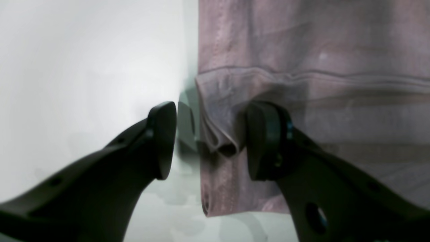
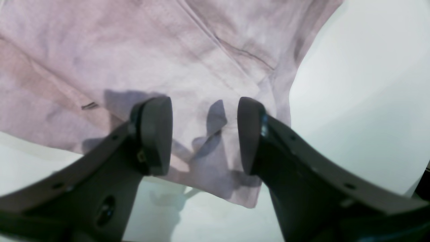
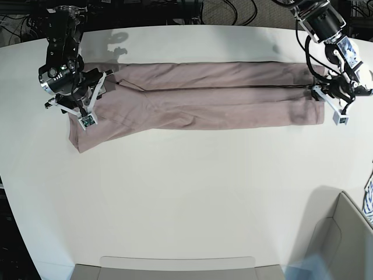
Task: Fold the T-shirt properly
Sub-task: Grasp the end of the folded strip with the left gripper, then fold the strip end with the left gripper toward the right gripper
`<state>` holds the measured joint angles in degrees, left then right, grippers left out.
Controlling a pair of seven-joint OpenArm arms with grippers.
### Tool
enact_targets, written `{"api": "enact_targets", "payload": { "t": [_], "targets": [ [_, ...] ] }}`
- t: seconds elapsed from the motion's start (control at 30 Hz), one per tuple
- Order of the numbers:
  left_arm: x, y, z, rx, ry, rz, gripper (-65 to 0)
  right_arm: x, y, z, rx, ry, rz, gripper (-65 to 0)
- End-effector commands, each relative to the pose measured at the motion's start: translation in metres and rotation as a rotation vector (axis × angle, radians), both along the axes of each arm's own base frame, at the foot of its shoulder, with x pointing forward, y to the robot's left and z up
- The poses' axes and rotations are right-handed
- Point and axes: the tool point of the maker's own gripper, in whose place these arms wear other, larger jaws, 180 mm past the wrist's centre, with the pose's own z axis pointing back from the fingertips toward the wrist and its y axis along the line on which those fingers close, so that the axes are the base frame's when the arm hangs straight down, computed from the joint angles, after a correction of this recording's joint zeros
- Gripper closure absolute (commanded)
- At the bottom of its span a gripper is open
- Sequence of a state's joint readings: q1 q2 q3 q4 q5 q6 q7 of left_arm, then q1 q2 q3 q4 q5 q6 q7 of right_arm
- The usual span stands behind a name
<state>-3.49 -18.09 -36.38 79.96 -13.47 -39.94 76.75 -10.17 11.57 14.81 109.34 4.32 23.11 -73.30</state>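
The dusty-pink T-shirt (image 3: 204, 96) lies folded lengthwise into a long strip across the far part of the white table (image 3: 186, 186). My left gripper (image 1: 211, 141) is open at the strip's end on the base view's right (image 3: 327, 96). A raised fold of the shirt's corner edge (image 1: 218, 134) sits between its fingers, close to the right-hand pad (image 1: 262, 141). My right gripper (image 2: 205, 134) is open well above the shirt's other end (image 2: 168, 60), on the base view's left (image 3: 74, 108). Its pads hang over flat cloth near a corner. Neither grips the cloth.
A grey bin (image 3: 344, 233) stands at the front right, with a blue-and-white patterned cloth (image 3: 369, 201) at the right edge. A grey tray rim (image 3: 175, 265) runs along the front edge. Cables (image 3: 233, 9) lie behind the table.
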Motion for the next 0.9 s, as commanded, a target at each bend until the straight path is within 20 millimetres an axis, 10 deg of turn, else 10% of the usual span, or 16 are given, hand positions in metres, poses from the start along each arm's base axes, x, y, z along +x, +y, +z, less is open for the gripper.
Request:
{"api": "enact_targets", "payload": {
  "t": [0.0,0.3,0.63,0.87],
  "targets": [
    [0.004,0.005,0.004,0.01,-0.009,-0.001,-32.8,0.007,-0.003,0.008,-0.012,-0.032,0.003,-31.0],
    [-0.005,-0.028,-0.035,-0.07,0.069,-0.076,-32.1,0.007,-0.003,0.008,-0.012,-0.032,0.003,-31.0],
    [-0.028,-0.066,-0.067,-0.123,0.199,-0.177,0.0,0.007,-0.003,0.008,-0.013,-0.032,0.003,-31.0],
    [-0.036,-0.058,-0.07,-0.143,0.205,-0.12,0.0,0.007,-0.003,0.008,-0.013,-0.032,0.003,-31.0]
  ]
}}
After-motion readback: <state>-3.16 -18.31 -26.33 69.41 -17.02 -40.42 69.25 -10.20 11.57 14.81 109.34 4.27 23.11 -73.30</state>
